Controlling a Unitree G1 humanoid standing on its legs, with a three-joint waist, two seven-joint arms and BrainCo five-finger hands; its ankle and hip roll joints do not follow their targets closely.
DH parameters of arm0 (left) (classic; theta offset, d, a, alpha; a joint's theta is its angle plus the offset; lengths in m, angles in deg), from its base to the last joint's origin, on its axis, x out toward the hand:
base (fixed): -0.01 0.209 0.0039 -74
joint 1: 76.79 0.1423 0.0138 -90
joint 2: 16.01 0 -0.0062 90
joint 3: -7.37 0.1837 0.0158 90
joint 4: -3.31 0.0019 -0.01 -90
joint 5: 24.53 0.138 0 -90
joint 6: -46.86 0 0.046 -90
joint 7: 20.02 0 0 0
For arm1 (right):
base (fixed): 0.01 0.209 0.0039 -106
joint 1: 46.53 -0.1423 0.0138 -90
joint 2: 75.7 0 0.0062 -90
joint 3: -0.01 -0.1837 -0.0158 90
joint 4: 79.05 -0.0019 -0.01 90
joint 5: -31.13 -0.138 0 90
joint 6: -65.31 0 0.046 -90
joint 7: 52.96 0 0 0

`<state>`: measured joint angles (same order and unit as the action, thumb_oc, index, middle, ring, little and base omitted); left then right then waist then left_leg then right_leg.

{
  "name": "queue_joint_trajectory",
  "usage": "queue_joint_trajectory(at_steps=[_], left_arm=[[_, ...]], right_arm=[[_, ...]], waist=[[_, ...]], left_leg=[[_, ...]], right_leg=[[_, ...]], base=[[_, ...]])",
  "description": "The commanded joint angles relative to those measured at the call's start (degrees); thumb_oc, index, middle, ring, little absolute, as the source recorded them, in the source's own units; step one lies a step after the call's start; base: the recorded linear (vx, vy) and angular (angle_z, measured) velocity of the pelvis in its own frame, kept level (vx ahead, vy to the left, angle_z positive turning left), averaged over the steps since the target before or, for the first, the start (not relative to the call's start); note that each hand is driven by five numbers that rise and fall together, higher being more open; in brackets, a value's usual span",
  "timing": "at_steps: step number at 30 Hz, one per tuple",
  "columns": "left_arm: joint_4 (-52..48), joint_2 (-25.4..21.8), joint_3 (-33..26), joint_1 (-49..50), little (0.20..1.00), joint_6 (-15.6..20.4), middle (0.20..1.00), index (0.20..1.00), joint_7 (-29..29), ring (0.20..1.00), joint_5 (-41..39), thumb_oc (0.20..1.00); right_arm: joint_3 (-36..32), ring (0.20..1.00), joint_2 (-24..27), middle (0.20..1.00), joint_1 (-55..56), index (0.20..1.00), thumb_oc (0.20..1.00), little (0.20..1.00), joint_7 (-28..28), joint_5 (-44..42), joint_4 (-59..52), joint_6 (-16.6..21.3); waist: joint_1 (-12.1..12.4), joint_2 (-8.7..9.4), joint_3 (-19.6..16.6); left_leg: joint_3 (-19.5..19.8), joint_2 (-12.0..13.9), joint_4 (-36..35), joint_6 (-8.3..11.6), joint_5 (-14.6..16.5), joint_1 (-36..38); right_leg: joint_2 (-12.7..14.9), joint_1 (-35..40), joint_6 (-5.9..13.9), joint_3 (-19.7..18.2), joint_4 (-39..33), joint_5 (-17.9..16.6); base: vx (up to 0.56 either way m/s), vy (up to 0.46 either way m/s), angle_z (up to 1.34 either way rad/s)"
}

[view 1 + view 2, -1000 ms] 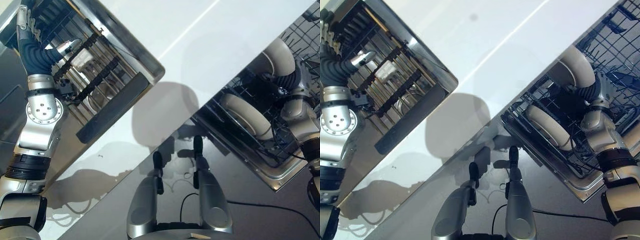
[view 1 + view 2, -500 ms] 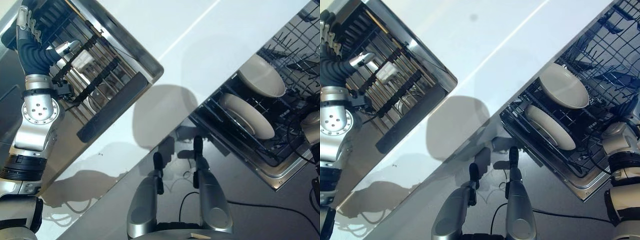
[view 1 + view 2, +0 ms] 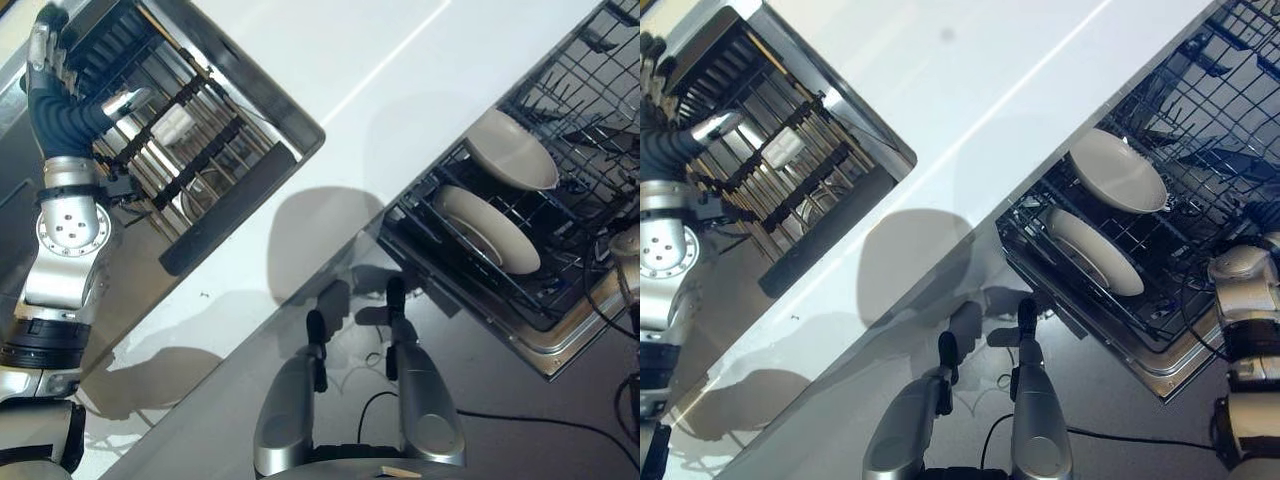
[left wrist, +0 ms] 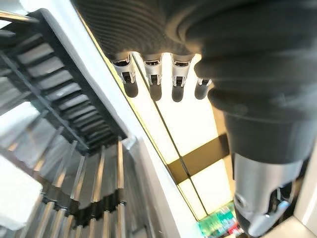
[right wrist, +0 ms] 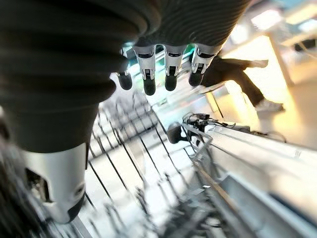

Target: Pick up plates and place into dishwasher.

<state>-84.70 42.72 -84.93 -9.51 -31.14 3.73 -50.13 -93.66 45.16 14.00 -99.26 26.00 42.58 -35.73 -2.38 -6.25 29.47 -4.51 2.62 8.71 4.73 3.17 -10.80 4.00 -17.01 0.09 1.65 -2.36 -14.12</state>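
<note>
Two white plates stand in the lower rack of the open dishwasher (image 3: 585, 80): an upper plate (image 3: 511, 150) and a lower plate (image 3: 487, 229), both tilted on edge between the wire tines. My right hand (image 5: 171, 69) hangs above the rack wires with straight fingers and nothing in it; its arm shows at the right edge in the eye views, clear of both plates. At the far upper left, my left hand (image 3: 58, 98) is raised over the dish rack (image 3: 200, 150), open and empty, its fingers (image 4: 151, 79) straight.
A white counter (image 3: 400, 60) runs diagonally between the dish rack and the dishwasher. A small white item (image 3: 172, 124) sits among the dish rack's dark bars. The dishwasher's steel rim (image 3: 556, 352) juts out at the lower right. A person's leg (image 5: 237, 69) shows beyond the dishwasher.
My right hand has let go of the upper plate and drawn back out of the dishwasher rack toward the right edge. The plate stays in the rack. My left hand has risen slightly.
</note>
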Motion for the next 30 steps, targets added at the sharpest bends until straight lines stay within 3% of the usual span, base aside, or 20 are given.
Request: queue_joint_trajectory(at_steps=[1, 7, 14, 18, 30], left_arm=[[-0.8, 2.8, -3.3, 1.6, 1.000, 2.9, 1.000, 1.000, 0.3, 1.000, 2.4, 1.000], [-1.1, 7.5, -5.0, 5.4, 1.000, 2.4, 1.000, 1.000, -0.8, 1.000, 3.4, 1.000], [-1.0, 11.5, -5.1, 9.8, 1.000, 4.4, 1.000, 1.000, -1.8, 1.000, 3.2, 1.000], [-1.6, 13.1, -4.4, 10.7, 1.000, 3.8, 1.000, 1.000, -1.7, 1.000, 3.1, 1.000], [-0.9, 15.1, -1.5, 9.5, 1.000, 3.2, 1.000, 1.000, 0.4, 1.000, 1.6, 1.000]], right_arm=[[-1.8, 1.000, -3.2, 1.000, 5.8, 1.000, 1.000, 1.000, -7.2, -3.2, -7.4, 7.3], [-6.1, 1.000, -8.3, 1.000, 10.7, 1.000, 1.000, 1.000, -8.0, -1.8, -12.0, 11.2], [-8.6, 1.000, -9.1, 1.000, 14.4, 1.000, 1.000, 1.000, -6.5, -1.6, -13.8, 12.5], [-8.8, 1.000, -8.1, 1.000, 15.2, 1.000, 1.000, 1.000, -3.8, -2.3, -12.8, 12.2], [-7.4, 1.000, -5.3, 1.000, 11.4, 1.000, 1.000, 1.000, 7.2, -10.0, -8.7, 15.2]], waist=[[-1.4, -1.23, -5.8], [-2.3, -2.77, -8.1], [-3.7, -5.57, -10.0], [-4.5, -7.13, -10.5], [-6.8, -10.76, -6.9]], left_leg=[[1.6, 0.9, -2.2, -0.52, -4.9, -4.8], [0.8, 0.0, 0.1, -0.78, -3.1, -2.5], [-0.7, -1.3, 0.5, -1.08, -1.8, 0.3], [-1.4, -2.3, 0.7, -1.14, -1.4, 1.4], [-2.9, -4.2, 6.3, -1.30, 0.7, -1.0]], right_leg=[[1.2, 0.7, 2.88, 2.3, 10.1, 13.7], [2.2, 3.0, 2.96, 1.0, 9.9, 14.0], [4.2, 4.7, 3.71, -0.7, 9.6, 14.3], [5.3, 5.1, 4.16, -1.7, 9.8, 14.4], [8.1, 0.7, 4.81, -4.9, 14.3, 15.2]], base=[[0.05, 0.143, -0.12], [0.05, 0.145, -0.14], [0.03, 0.169, -0.11], [0.04, 0.168, -0.05], [-0.01, 0.130, -0.18]])
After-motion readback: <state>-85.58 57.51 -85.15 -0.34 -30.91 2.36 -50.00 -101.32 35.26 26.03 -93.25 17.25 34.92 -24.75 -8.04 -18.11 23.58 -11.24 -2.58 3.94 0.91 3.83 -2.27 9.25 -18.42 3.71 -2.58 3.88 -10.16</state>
